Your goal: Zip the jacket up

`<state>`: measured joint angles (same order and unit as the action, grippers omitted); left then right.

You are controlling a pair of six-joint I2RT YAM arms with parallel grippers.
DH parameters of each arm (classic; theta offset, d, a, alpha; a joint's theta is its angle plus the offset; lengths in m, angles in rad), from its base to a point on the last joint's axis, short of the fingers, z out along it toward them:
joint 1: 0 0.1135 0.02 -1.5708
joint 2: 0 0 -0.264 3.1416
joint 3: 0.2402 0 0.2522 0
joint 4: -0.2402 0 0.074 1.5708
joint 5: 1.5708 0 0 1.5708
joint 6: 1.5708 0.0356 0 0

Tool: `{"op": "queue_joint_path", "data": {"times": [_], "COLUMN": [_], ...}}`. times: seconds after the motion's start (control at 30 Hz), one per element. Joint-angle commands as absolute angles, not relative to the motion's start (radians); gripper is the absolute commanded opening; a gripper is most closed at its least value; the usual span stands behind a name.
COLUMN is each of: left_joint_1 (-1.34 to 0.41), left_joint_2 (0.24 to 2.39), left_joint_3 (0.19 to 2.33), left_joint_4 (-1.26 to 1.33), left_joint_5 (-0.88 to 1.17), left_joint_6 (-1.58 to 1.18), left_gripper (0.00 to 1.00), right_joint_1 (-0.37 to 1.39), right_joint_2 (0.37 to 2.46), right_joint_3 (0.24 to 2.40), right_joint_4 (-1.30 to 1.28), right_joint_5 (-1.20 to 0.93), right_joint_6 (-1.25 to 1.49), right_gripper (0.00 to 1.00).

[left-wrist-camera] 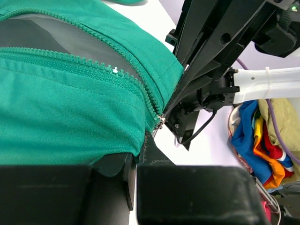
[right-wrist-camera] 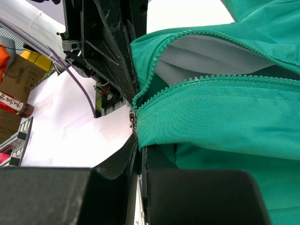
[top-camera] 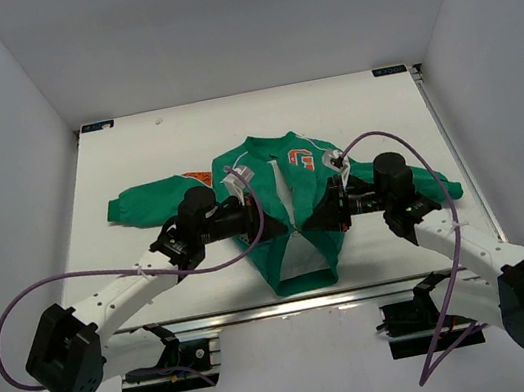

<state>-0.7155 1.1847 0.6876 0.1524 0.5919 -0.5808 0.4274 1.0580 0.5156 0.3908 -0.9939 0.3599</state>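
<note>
Jacket (top-camera: 319, 245) hem tight in left end effector (left-wrist-camera: 136, 161) and right end effector (right-wrist-camera: 139, 157), beside zipper slider (left-wrist-camera: 161, 123).

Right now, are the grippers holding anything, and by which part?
Both hold the jacket. The left gripper and the right gripper each pinch a front-panel edge beside the zipper, close to the slider.

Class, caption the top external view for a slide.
The left gripper and right gripper hold the green jacket, mostly unzipped, on the white table.
</note>
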Motion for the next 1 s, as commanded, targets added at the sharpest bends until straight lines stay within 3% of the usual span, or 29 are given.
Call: {"op": "queue_joint_path", "data": {"times": [0.0,0.17,0.2,0.3,0.4,0.87,0.97], "left_joint_1": [-0.715,-0.719,-0.719,-0.719,-0.718,-0.718,-0.718], "left_joint_2": [1.184,1.187,1.187,1.181,1.181,1.238,1.232], "left_joint_3": [0.726,0.733,0.738,0.726,0.710,0.687,0.683], "left_joint_4": [0.120,0.086,0.087,0.118,0.172,0.245,0.256], "left_joint_5": [0.624,0.597,0.597,0.607,0.617,0.655,0.650], "left_joint_6": [-0.542,-0.540,-0.543,-0.571,-0.606,-0.643,-0.646], "left_gripper": [0.00,0.00,0.16,0.39,0.44,0.46,0.36], "right_joint_1": [0.433,0.436,0.436,0.437,0.436,0.454,0.454], "right_joint_2": [1.058,1.080,1.081,1.068,1.060,1.043,1.045], "right_joint_3": [0.529,0.554,0.557,0.557,0.571,0.557,0.557], "right_joint_4": [0.459,0.437,0.433,0.396,0.316,0.333,0.334], "right_joint_5": [-0.991,-0.988,-0.988,-0.970,-0.951,-0.969,-0.965], "right_joint_6": [0.368,0.367,0.367,0.342,0.298,0.307,0.311], "right_gripper": [0.00,0.00,0.00,0.00,0.00,0.00,0.00]}}
